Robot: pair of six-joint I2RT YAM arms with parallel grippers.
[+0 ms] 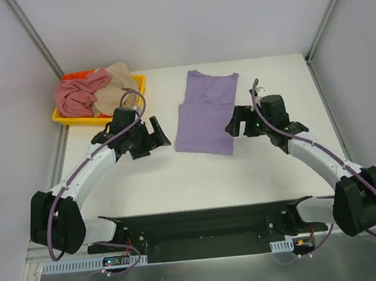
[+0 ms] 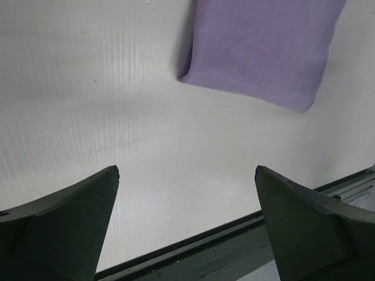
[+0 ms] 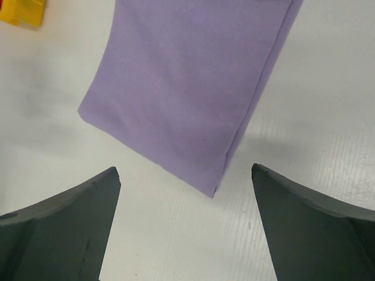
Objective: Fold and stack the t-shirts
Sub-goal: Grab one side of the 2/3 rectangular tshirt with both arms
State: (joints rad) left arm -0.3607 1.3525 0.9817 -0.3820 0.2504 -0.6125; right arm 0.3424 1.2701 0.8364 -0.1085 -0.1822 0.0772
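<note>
You are seeing a white table (image 1: 151, 179) sitting between grey walls (image 1: 159, 20), purple t-shirt (image 1: 207, 114) lying folded mid-table, pink t-shirt (image 1: 78, 96) and tan t-shirt (image 1: 118, 84) bunching in the yellow tray (image 1: 69, 119), left gripper (image 2: 186, 170) and right gripper (image 3: 184, 170) hanging either side of the purple one, fingers spreading wide.

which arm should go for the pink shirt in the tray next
Left. The left gripper hangs open close to the yellow tray holding the pink t-shirt. The right gripper, also open, sits on the far side of the lavender t-shirt and would have to cross over it.
</note>
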